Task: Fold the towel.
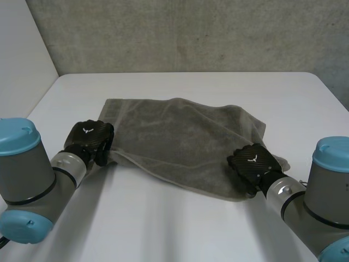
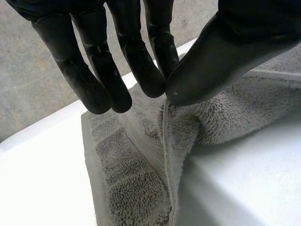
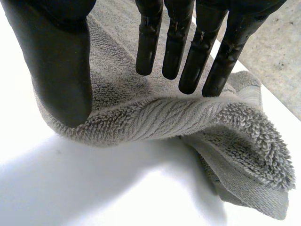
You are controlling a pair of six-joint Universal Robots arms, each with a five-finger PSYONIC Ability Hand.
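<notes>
You see a grey towel [image 1: 180,142] spread out, rumpled, on a white table [image 1: 180,229], with a concrete wall [image 1: 191,33] beyond its far edge. Your left hand [image 1: 87,139] is at the towel's near left corner. The thumb and fingers [image 2: 141,61] close together on the raised hem there, pinching it. Your right hand [image 1: 252,162] is at the towel's near right corner. It grips a lifted fold of cloth between the thumb and straight fingers [image 3: 188,56], and that fold is raised clear of the table.
</notes>
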